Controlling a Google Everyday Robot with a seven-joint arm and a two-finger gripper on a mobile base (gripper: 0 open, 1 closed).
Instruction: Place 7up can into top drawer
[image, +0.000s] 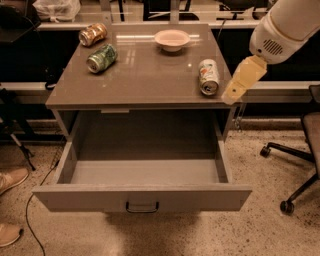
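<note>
The 7up can, whitish and light green with silver ends, lies on its side near the right front edge of the grey cabinet top. The top drawer is pulled wide open below, with nothing showing inside and a dark handle at the centre of its front panel. My gripper, yellowish at the end of the white arm, hangs just right of the can, over the cabinet's right edge, not touching it.
A darker green can and an orange-brown can lie at the back left of the top. A pale bowl stands at the back centre. An office chair base is on the right. Someone's shoes are on the left floor.
</note>
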